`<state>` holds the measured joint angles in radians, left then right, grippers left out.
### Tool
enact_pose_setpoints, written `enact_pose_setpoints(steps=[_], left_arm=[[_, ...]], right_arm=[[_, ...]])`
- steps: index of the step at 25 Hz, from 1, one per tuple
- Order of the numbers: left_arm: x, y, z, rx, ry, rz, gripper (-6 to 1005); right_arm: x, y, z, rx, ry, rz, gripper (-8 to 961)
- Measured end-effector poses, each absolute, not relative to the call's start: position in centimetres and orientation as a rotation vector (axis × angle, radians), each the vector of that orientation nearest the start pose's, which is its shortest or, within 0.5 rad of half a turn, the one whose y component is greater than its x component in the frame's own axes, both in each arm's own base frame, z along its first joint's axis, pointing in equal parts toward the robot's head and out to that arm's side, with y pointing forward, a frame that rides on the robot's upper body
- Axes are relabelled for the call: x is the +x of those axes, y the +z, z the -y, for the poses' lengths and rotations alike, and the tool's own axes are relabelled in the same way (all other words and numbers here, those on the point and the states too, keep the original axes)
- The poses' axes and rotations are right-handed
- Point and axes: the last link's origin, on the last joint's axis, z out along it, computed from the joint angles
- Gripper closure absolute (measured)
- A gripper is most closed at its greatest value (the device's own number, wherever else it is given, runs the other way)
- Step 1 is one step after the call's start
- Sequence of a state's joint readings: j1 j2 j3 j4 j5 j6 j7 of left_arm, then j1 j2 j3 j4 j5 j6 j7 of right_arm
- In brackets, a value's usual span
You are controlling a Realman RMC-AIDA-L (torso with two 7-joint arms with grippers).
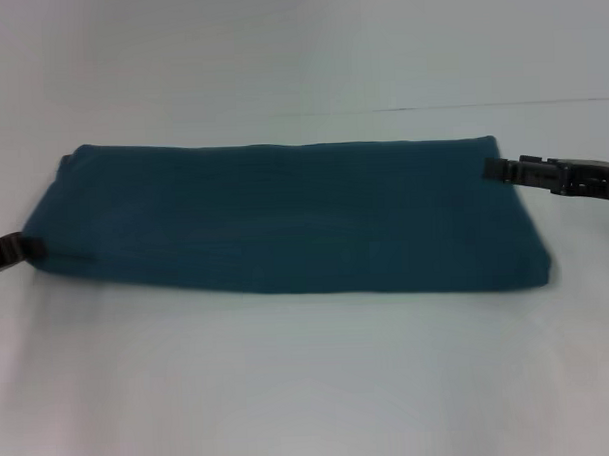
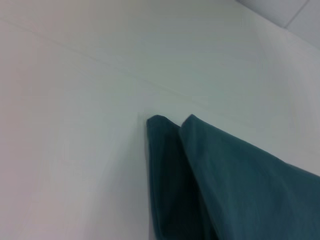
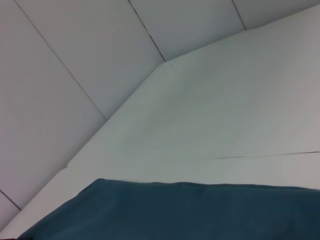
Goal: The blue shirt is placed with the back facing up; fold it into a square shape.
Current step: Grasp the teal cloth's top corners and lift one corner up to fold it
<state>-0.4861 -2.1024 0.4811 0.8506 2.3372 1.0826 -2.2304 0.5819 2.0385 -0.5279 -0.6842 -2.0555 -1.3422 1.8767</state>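
The blue shirt (image 1: 284,214) lies flat on the white table (image 1: 290,389), folded into one long plain band running left to right. My left gripper (image 1: 23,248) is at the band's left end, touching its near corner. My right gripper (image 1: 491,167) hovers open above the band's far right corner, with its arm reaching in from the right edge. In the left wrist view, two layered corners of the shirt (image 2: 240,185) rest on the table. The right wrist view looks along a folded edge of the shirt (image 3: 200,212). No lettering shows on the shirt.
White tabletop surrounds the shirt on all sides, with a broad stretch in front of it. A pale wall (image 1: 298,38) rises behind the table. A thin seam (image 3: 270,155) crosses the table surface near the shirt's right end.
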Motion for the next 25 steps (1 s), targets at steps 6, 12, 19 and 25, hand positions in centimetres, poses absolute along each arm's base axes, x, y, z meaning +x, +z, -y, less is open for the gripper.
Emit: enact_pose_setpoints(steps=[6,12,19,25], left_arm=[[-36.9,7.8,-34.8,-1.727,-0.456,1.549,981],[-37.5,9.2,-33.8,-1.686,-0.474,1.547,980],[-37.7,9.8,-33.4,-1.68,-0.476,1.541,981],[-36.8,9.6,-33.6,-1.734,-0.508,1.527,981]], right_arm=[[28.1,4.2,-38.0,-2.279,0.736,-1.222,47],[27.9,4.0,-38.1,-2.285,0.738,-1.216,74],[27.3,3.4,-38.3,-2.312,0.743,-1.203,106],[26.9,2.6,-38.7,-2.318,0.738,-1.182,134]])
